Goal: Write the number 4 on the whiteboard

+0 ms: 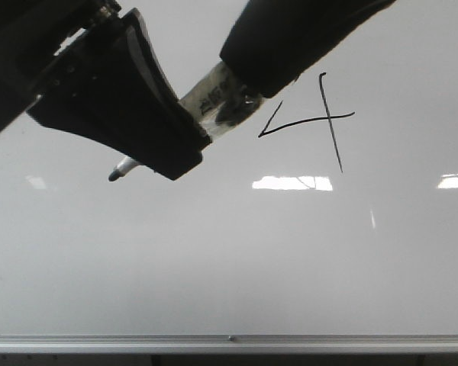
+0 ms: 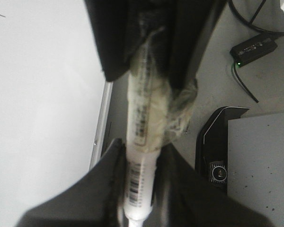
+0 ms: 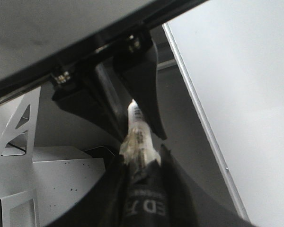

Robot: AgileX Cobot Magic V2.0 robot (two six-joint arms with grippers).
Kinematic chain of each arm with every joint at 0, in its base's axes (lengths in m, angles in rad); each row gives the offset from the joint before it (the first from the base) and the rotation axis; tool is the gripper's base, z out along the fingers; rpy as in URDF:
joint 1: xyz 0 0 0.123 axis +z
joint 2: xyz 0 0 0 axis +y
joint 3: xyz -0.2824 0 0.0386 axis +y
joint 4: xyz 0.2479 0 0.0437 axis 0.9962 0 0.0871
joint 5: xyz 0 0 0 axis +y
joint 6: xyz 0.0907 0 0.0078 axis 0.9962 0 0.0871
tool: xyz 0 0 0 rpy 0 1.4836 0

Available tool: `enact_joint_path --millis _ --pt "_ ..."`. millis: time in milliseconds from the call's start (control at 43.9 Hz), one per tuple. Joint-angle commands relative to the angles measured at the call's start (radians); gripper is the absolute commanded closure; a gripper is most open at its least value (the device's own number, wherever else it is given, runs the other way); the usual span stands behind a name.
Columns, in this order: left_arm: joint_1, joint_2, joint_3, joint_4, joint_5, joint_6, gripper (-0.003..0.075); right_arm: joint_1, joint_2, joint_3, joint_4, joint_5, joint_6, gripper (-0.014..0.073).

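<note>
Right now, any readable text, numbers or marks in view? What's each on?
"4": hand-drawn number 4 in black on the whiteboard.
Marker barrel, held by both claws: barcode-like print, too blurred to read.
Right claw: embossed letters, possibly "ED", not reliably legible.

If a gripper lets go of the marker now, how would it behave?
The marker looks like a slim, stiff cylinder, so it would probably roll once loose. It seems light for its size. The tape wrapped around its barrel likely gives the left gripper and right gripper extra grip.
</note>
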Motion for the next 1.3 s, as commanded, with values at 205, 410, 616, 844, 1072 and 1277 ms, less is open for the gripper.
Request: enact_joint_path --millis 205,410,616,844,1072,1277 --pt "0.033 -0.028 -0.032 -0.02 -0.037 -0.044 0.074 -0.013 -0.063 -0.033 0.026 -0.051 0.04 0.0194" --pt "0.159 -0.041 -0.032 0.143 -0.037 -0.197 0.074 -0.157 -0.185 0.009 -0.128 -0.101 0.233 0.0265" --pt "0.349 -0.08 -0.03 0.285 -0.051 -0.41 0.074 -0.349 -0.371 0.188 -0.141 -0.21 0.365 0.0461" --pt "0.619 -0.088 -0.028 0.362 -0.064 -0.689 0.074 -0.424 -0.544 0.35 -0.138 -0.286 0.366 0.0656" --pt "0.851 -0.052 -0.028 0.364 -0.152 -0.82 0.074 -0.424 -0.574 0.375 -0.135 -0.282 0.365 0.0656" --pt "0.88 0.072 -0.028 0.32 -0.307 -0.845 0.074 -0.424 -0.574 0.375 -0.135 -0.277 0.365 0.0656"
